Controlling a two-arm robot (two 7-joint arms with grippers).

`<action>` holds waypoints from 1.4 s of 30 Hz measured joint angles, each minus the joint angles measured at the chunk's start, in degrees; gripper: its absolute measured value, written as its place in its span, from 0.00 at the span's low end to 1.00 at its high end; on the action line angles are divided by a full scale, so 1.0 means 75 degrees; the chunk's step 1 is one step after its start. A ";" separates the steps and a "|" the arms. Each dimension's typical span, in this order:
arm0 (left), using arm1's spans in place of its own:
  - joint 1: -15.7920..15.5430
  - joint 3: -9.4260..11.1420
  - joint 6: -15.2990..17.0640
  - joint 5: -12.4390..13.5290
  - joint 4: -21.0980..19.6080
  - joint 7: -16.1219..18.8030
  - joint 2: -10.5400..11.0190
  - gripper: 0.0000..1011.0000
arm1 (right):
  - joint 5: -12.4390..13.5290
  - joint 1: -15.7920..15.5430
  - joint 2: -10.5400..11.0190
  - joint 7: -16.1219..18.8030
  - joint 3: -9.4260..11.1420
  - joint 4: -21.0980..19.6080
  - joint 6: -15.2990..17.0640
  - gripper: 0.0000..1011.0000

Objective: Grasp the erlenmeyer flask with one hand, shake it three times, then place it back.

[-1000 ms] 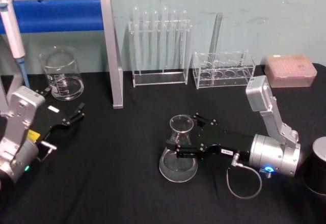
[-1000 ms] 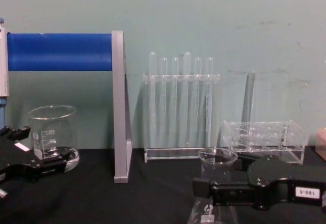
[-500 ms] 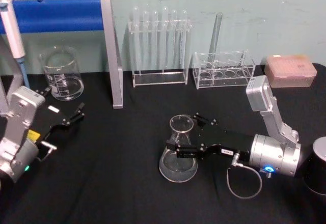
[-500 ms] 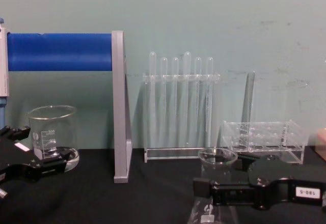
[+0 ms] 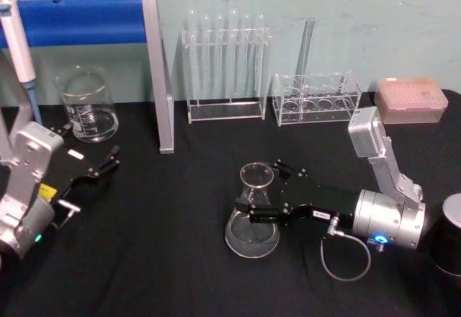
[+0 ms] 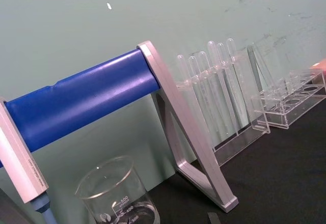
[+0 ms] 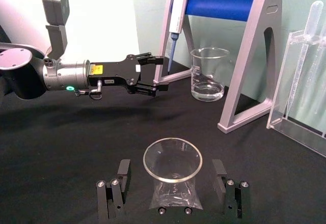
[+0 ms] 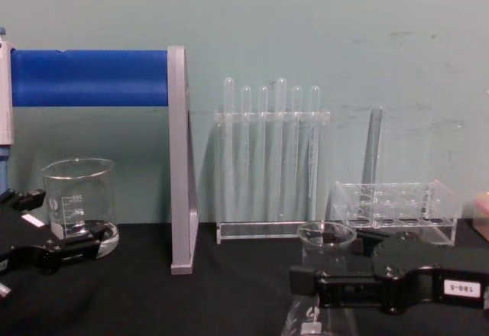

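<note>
Right of centre on the black surface [image 5: 166, 252]: the erlenmeyer flask [image 5: 252, 225] — upright, wide base flat down, clear glass with small white marks low on the cone. Stands in front of the tall test-tube rack [image 5: 225, 65], well apart from it.

Straddling the flask's neck: the right pincer [image 5: 256, 187], reaching in from the robot's right on a grey-white arm with a looped cable. Released, not clenched. In the right wrist view, black fingers [image 7: 115, 196] spread to either side of the round rim, with a gap to the glass on both sides. Grasps nothing. In the chest view, black body level with the neck just under the flared rim, white label [image 8: 466, 289] at the far right.

At the left side of the surface: the left pincer [image 5: 101, 167] — likewise released, fingers parted, holding nothing. Sits near the straight-sided beaker [image 5: 88, 106], in front of it, and well apart from the flask.

Along the back wall, from left to right:
- a pipette [image 5: 18, 43] hung on a grey stand with a blue bar [image 5: 86, 18]
- the beaker
- the rack of test tubes
- a low clear rack [image 5: 317, 97] with one tube standing in it
- a pinkish box [image 5: 409, 99]
</note>
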 joint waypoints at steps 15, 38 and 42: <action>0.0000 0.0000 0.0000 0.0000 0.0000 0.0000 0.0000 0.99 | 0.0000 0.0000 0.0000 0.0001 0.0001 0.0000 -0.0002 0.70; 0.0000 0.0000 0.0000 0.0000 0.0000 0.0000 0.0000 0.99 | -0.0001 0.0000 0.0000 0.0000 0.0001 0.0001 -0.0002 0.45; 0.0000 0.0000 0.0000 0.0000 0.0000 0.0000 0.0000 0.99 | -0.0001 0.0000 0.0000 0.0000 0.0001 0.0000 -0.0002 0.45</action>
